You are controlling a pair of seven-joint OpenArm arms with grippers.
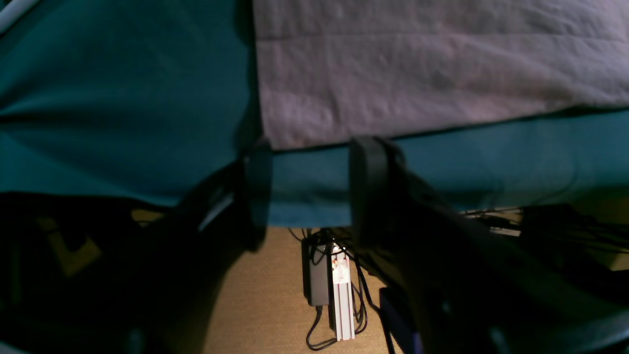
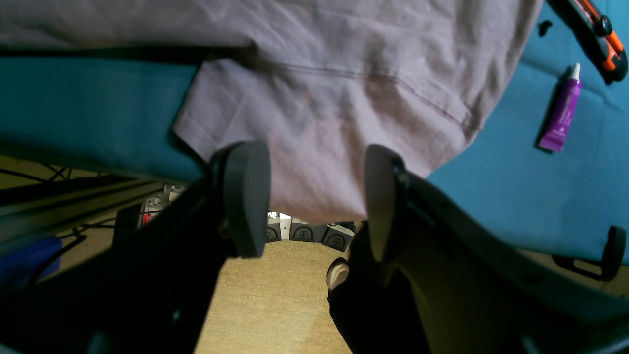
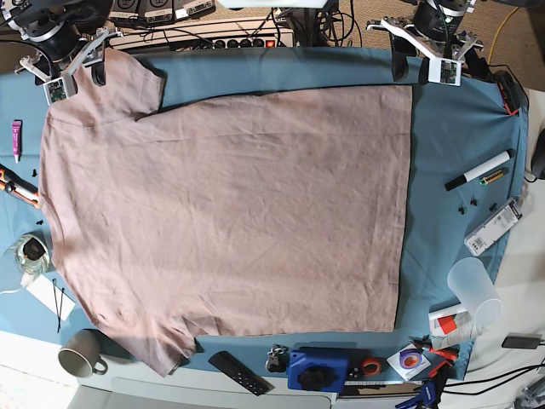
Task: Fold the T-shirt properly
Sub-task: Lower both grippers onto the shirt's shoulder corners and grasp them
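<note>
Lying flat, the wrinkled T-shirt [image 3: 230, 213] (soft cotton); both grippers [image 1: 309, 187] [image 2: 317, 196] gape, empty.

Plain dusty-pink T-shirt [image 3: 230, 213] on teal table cloth [image 3: 451, 128]; purple tube [image 2: 561, 110]

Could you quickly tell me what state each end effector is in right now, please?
Left end effector: open, holding nothing, at the T-shirt hem corner.
Right end effector: open, holding nothing, at the sleeve.

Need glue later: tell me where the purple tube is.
The purple tube lies on the blue cloth at the base view's left edge, beside the T-shirt shoulder.
</note>
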